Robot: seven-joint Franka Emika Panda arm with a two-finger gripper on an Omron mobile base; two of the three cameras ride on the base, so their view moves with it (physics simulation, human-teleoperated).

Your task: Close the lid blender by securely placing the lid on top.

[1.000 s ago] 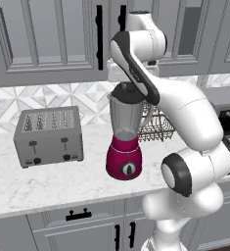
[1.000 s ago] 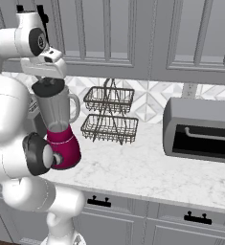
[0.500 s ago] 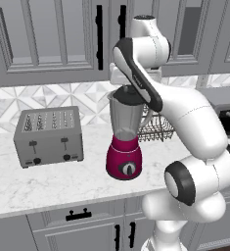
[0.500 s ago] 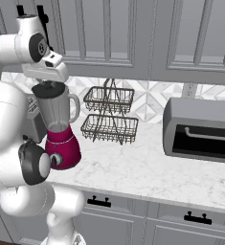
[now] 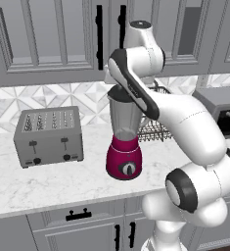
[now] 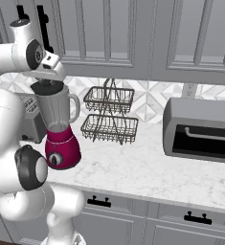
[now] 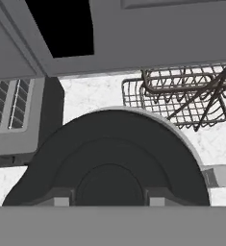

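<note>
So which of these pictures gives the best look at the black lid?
The hand view: the lid spans most of it, seen from above over the jar's mouth. The right base view shows it as a thin dark cap; in the left base view the arm partly hides it.

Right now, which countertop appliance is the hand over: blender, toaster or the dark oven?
The magenta-based blender with the translucent grey jar; the hand sits at its mouth. The grey boxy toaster and dark oven stand off to either side.

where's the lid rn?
The lid sits at the mouth of the blender jar, under the gripper, toaster to its left in the left base view.
</note>
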